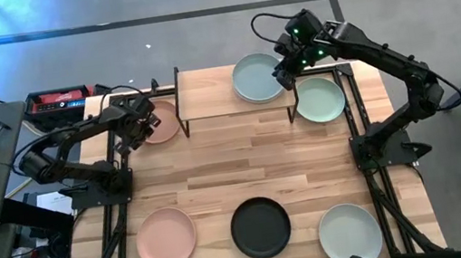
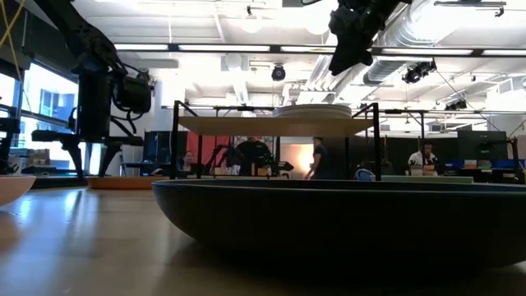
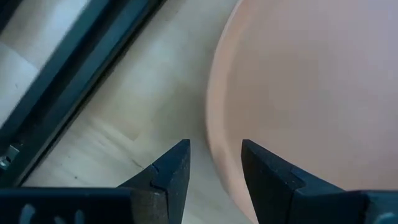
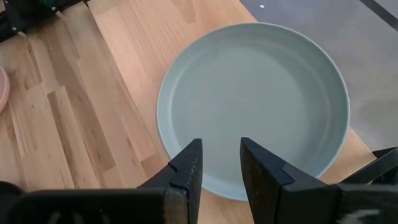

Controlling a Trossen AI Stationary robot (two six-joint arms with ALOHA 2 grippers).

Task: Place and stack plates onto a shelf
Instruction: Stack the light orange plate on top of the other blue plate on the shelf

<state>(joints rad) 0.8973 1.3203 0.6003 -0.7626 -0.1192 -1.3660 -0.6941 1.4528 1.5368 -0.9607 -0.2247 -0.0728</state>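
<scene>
A peach plate (image 1: 164,122) lies on the table just left of the shelf (image 1: 212,100). My left gripper (image 3: 214,168) points down over its left rim (image 3: 211,124), open, one finger outside the rim and one over the plate's inside. I see no touch. A pale blue-green plate (image 4: 255,99) rests on the right end of the shelf's wooden top. My right gripper (image 4: 221,168) hangs above that plate's near-right rim, slanting down, open, with nothing between its fingers.
A pale green plate (image 1: 319,99) lies on the table right of the shelf. Along the near edge lie another peach plate (image 1: 166,238), a black plate (image 1: 261,228) and a pale plate (image 1: 349,232). The arms' black frame rails (image 3: 74,68) run along both table sides.
</scene>
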